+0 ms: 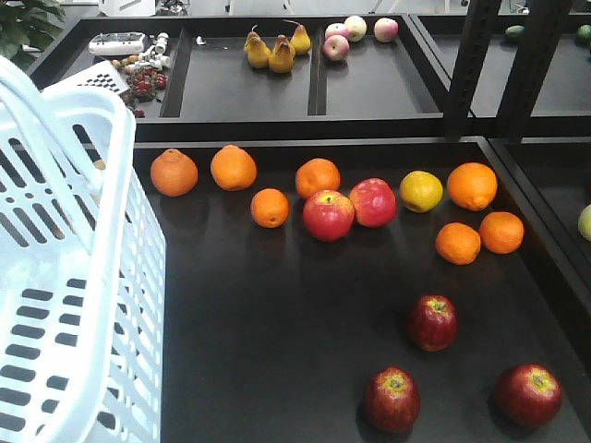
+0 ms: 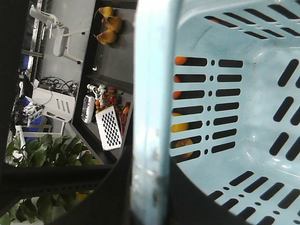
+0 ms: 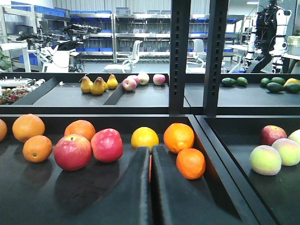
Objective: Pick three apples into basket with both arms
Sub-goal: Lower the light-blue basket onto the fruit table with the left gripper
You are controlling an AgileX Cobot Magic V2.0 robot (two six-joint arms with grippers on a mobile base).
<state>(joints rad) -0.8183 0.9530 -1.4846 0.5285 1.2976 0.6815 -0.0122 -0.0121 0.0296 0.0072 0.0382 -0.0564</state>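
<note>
On the table (image 1: 277, 351), near right, I see three apples (image 1: 432, 322) (image 1: 391, 399) (image 1: 528, 393) lying apart, outside the basket (image 1: 129, 175) at left. Right jaws are clenched on nothing; left jaws hold the basket.

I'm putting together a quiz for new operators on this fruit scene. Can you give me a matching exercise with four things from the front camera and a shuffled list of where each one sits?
Things
1. basket
2. pears
3. three dark red apples
4. yellow citrus fruit

Places
A. far shelf, behind the near tray
B. near tray, front right
C. left edge of the view
D. near tray, back row, among the oranges

Pairs: 1-C, 2-A, 3-B, 4-D
</note>
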